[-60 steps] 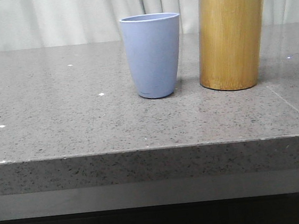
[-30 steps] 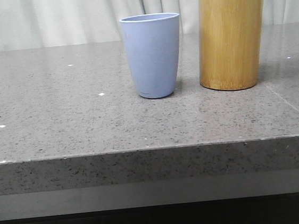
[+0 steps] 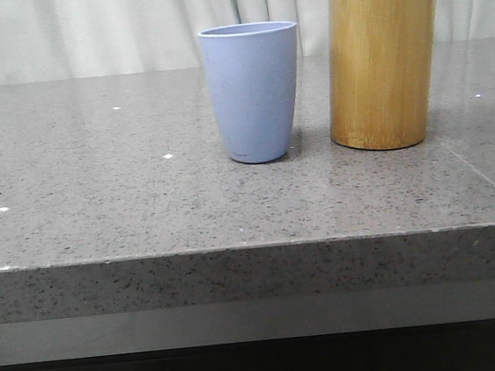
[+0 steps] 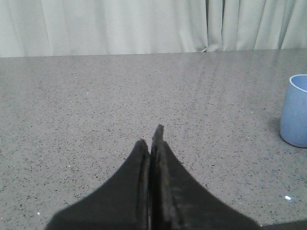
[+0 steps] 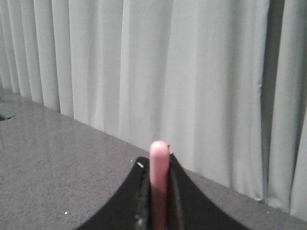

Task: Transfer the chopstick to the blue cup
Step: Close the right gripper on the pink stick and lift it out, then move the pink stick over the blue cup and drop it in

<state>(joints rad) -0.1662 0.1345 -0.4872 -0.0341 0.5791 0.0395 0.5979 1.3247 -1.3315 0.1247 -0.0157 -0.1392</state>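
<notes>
The blue cup point(image 3: 254, 92) stands upright near the middle of the grey stone table point(image 3: 99, 201), with the taller bamboo holder point(image 3: 383, 63) just to its right. No chopstick shows above the holder in the front view. In the right wrist view my right gripper point(image 5: 158, 165) is shut on a pale pink chopstick point(image 5: 159, 182), whose rounded end sticks out between the fingers, high above the table and facing the curtain. My left gripper point(image 4: 151, 139) is shut and empty, low over the table left of the blue cup point(image 4: 295, 110). Neither gripper shows in the front view.
White curtains point(image 3: 81, 30) hang behind the table. The table's front edge point(image 3: 236, 249) runs across the front view. A seam point(image 3: 486, 178) crosses the tabletop at the right of the holder.
The pink chopstick end that showed above the bamboo holder shifted right and then rose out of the front view. The cup and the holder have not moved.
</notes>
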